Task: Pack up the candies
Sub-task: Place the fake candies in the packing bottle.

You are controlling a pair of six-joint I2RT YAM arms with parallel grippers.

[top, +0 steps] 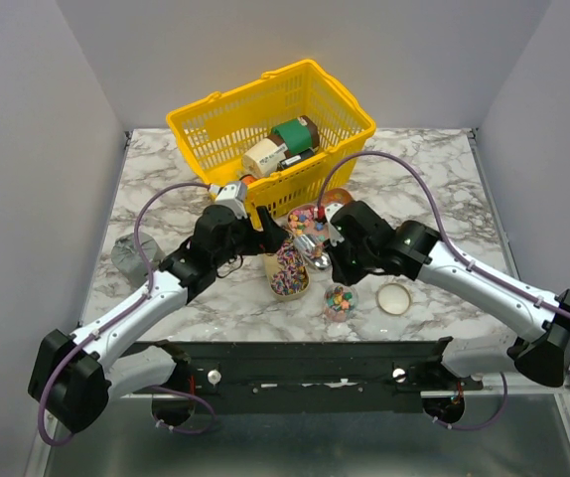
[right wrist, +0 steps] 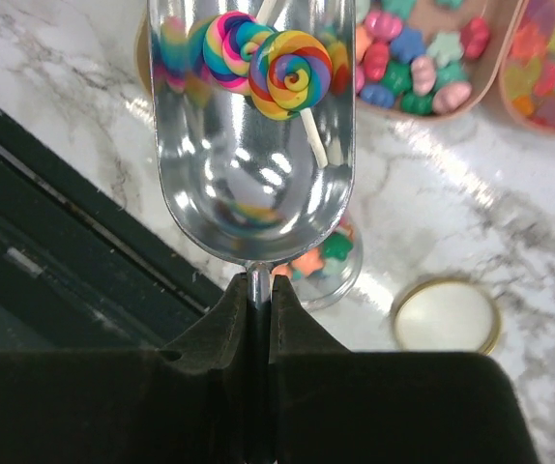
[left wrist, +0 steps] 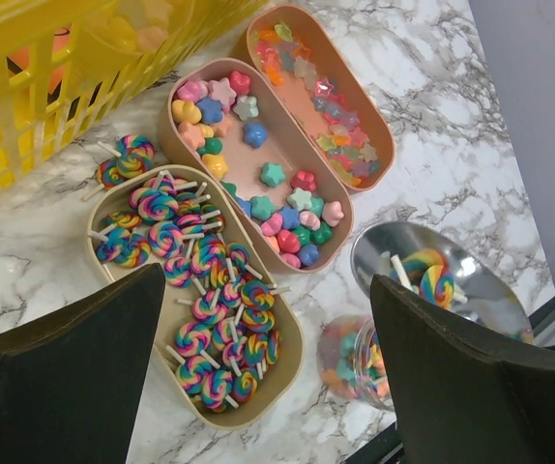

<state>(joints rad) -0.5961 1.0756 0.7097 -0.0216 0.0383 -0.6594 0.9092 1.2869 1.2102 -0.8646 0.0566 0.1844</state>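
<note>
Near the middle of the tabletop, three oval trays held the candies: swirl lollipops in the near tray, star and flower sweets in the middle tray, and translucent gummies in the far tray, which sat against the yellow basket.

Right gripper: jaws clamped on the thin handle of a metal scoop. Two lollipops lay in the far end of the bowl. The scoop hung above and just behind a small glass jar, which stood toward the near edge and was partly filled with mixed sweets. Its lid lay off, just beside it.

Left gripper: fingers wide apart and holding nothing, above the lollipop tray.

Judged step: carrying a scoopful to the jar. The next move calls for lining the scoop's lip up with the jar mouth, then tipping slowly. The sticks may snag on the rim, and the jar stood unsupported.
</note>
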